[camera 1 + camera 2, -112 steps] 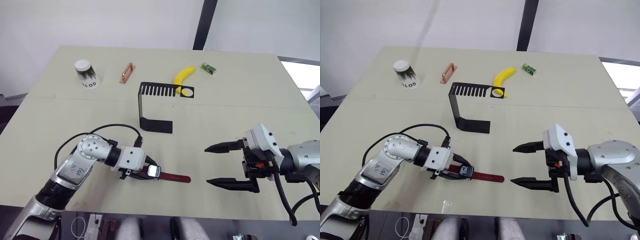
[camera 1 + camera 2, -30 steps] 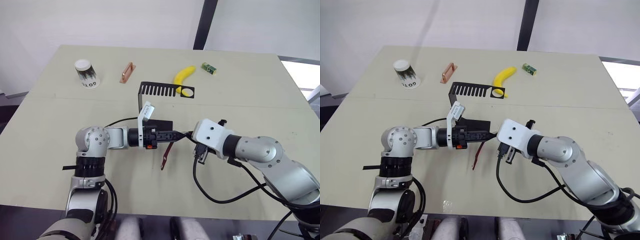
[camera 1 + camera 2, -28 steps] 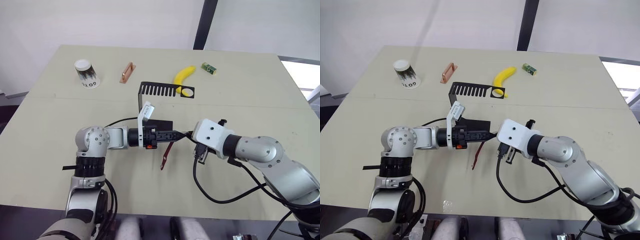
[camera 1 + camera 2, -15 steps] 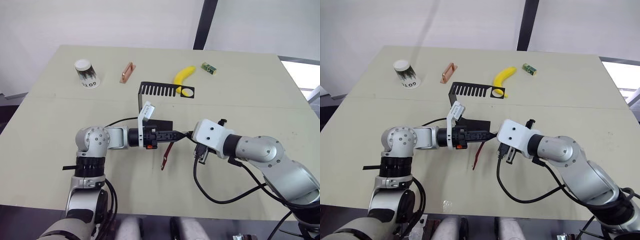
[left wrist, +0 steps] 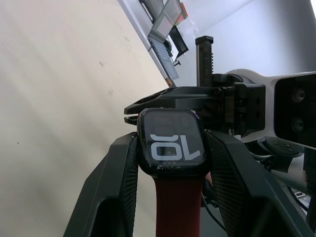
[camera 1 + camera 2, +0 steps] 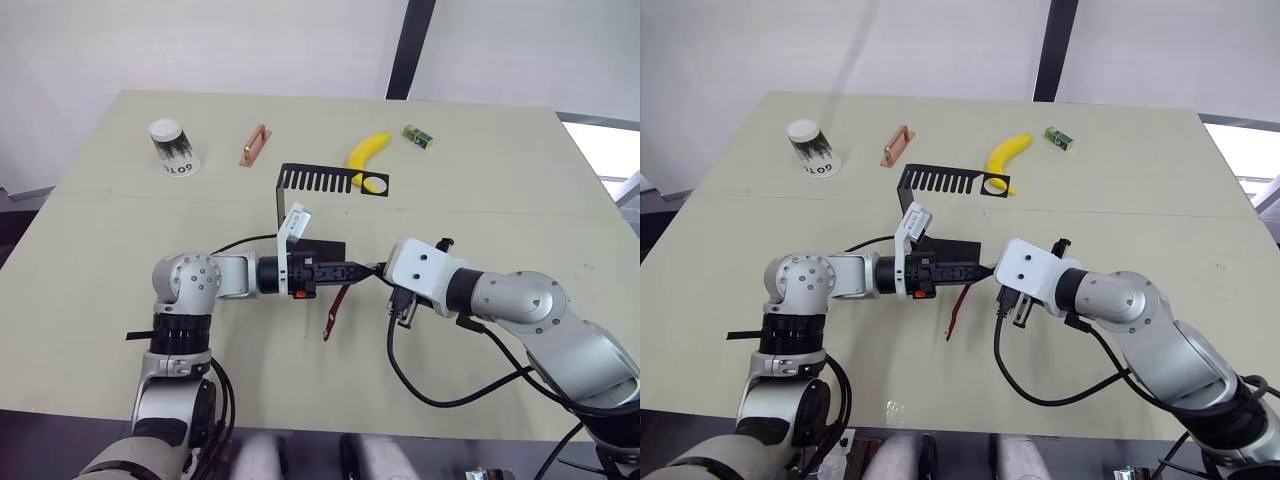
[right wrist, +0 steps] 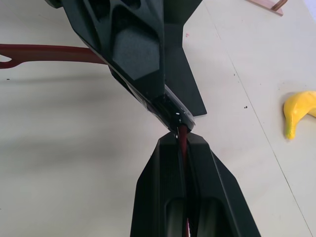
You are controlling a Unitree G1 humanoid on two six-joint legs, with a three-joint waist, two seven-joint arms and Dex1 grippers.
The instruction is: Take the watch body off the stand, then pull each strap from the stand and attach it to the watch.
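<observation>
Now my left gripper (image 5: 170, 148) squeezes the watch body (image 5: 170, 143) above the table, and my right gripper (image 7: 181, 140) pinches the second strap (image 7: 182, 137). I should push it in straight and slowly.

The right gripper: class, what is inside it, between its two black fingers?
Between the right gripper's shut fingers runs a dark red strap, its end meeting the watch body in the left gripper. How far the strap reaches back is hidden.

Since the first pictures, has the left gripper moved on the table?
Yes. The left gripper, shut on the watch body, has swung from the table's near edge toward the stand, meeting the right gripper.
</observation>
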